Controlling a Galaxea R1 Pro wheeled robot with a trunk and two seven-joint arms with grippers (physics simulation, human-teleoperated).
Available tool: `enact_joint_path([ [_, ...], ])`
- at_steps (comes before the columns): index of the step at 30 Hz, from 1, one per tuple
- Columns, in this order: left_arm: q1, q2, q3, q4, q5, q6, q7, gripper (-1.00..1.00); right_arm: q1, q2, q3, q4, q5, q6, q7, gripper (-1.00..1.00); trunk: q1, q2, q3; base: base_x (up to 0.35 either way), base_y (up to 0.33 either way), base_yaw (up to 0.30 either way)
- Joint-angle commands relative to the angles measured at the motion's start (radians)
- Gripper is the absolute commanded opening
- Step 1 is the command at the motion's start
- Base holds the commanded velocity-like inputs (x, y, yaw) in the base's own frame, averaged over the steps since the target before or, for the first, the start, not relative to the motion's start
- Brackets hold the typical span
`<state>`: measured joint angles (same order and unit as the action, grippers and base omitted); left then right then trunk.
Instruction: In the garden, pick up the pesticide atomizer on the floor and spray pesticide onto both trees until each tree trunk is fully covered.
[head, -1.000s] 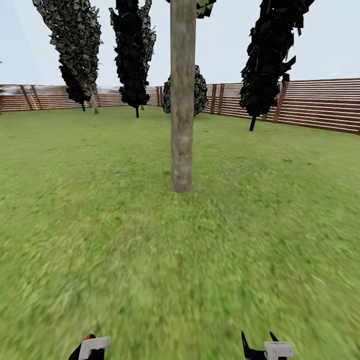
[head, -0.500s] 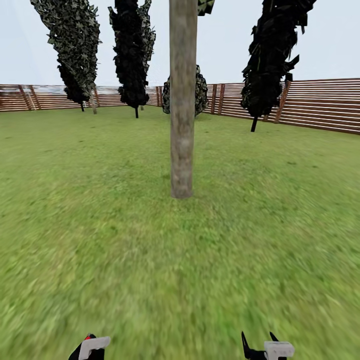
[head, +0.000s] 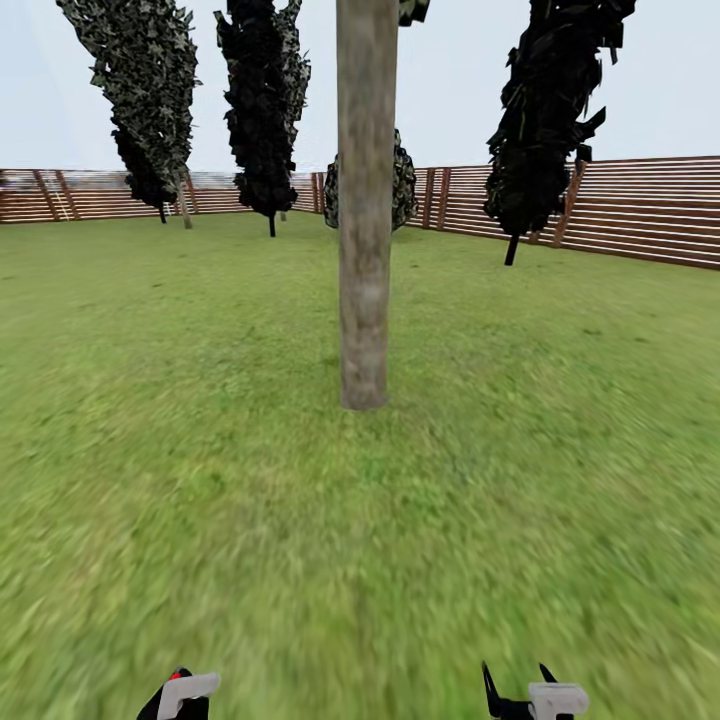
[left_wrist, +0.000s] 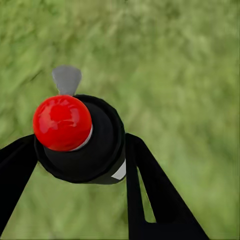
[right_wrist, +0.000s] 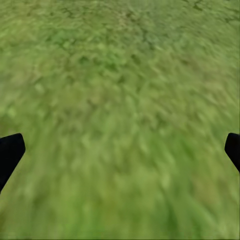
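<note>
The pesticide atomizer (left_wrist: 62, 122) has a black body, a round red cap and a grey nozzle. My left gripper (left_wrist: 80, 145) is shut on its body, with a black finger (left_wrist: 150, 190) on each side, over grass. In the head view the left gripper (head: 178, 697) sits at the bottom edge, with a speck of the red cap showing. One tree trunk (head: 364, 250), thick and mottled grey-tan, stands straight ahead on the garden lawn (head: 200, 480), a few metres away. My right gripper (head: 517, 692) is at the bottom right; in its wrist view the right gripper (right_wrist: 120, 150) is open and holds nothing.
A brown slat fence (head: 640, 210) rings the lawn at the back and right. Dark narrow conifers (head: 262, 110) stand near the fence behind the trunk, one of them a conifer (head: 545, 120) at the right. Open grass lies on both sides of the trunk.
The whole head view has shifted: the trunk looks larger and its base sits lower in the picture, so the camera has come closer. Both grippers keep their places.
</note>
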<state>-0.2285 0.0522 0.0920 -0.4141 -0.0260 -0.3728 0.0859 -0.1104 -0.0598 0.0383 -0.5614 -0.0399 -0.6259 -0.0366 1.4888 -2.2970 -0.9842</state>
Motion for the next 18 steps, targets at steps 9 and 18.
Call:
enact_joint_path([
  [9,0.0,0.0,0.0,0.0,0.0,0.0,0.0,-1.0,0.0,0.0,0.0,0.0,0.0,0.0,0.0,1.0,0.0,0.0,0.0,0.338,0.0,0.0],
  [18,0.0,0.0,0.0,0.0,0.0,0.0,0.0,-1.0,0.0,0.0,0.0,0.0,0.0,0.0,0.0,1.0,0.0,0.0,0.0,0.338,0.0,0.0],
])
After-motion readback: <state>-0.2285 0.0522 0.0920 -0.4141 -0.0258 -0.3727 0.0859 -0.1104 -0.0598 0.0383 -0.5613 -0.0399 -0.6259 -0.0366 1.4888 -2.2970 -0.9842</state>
